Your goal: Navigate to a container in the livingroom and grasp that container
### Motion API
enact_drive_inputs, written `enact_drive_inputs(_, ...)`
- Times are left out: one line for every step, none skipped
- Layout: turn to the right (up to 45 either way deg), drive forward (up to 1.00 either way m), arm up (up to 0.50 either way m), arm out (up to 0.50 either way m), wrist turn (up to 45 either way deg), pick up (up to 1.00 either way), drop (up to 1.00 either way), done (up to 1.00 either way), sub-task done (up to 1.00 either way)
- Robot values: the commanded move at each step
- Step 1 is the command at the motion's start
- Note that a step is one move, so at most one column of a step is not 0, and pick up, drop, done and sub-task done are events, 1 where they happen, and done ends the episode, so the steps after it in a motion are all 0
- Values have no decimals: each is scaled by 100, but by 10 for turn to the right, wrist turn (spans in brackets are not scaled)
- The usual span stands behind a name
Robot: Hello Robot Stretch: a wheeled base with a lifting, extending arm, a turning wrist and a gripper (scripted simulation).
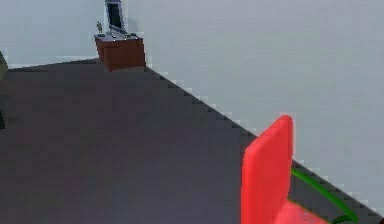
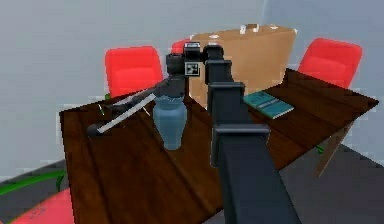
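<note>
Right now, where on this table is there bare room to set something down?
Bare wood on the table, near left corner, in front of the vase and grey rod. Crowded: the middle, around vase, rod and tool, and the far end by book and brown case.

The dark wooden table point(image 2: 120, 172) bears a blue-grey vase point(image 2: 170, 122) and a teal book point(image 2: 268, 103).

Table surface point(image 2: 120, 170) nearer than the vase point(image 2: 170, 122) is bare wood. Behind the vase stands a brown case point(image 2: 243, 62); right of the vase lies a teal book point(image 2: 268, 103)
</note>
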Motion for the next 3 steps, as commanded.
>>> enact_drive_inputs(0,0,0,0,450,0,0,0,0)
enact_drive_inputs(0,0,0,0,300,0,0,0,0)
enact_drive_inputs(0,0,-16,0,0,0,0,0,0)
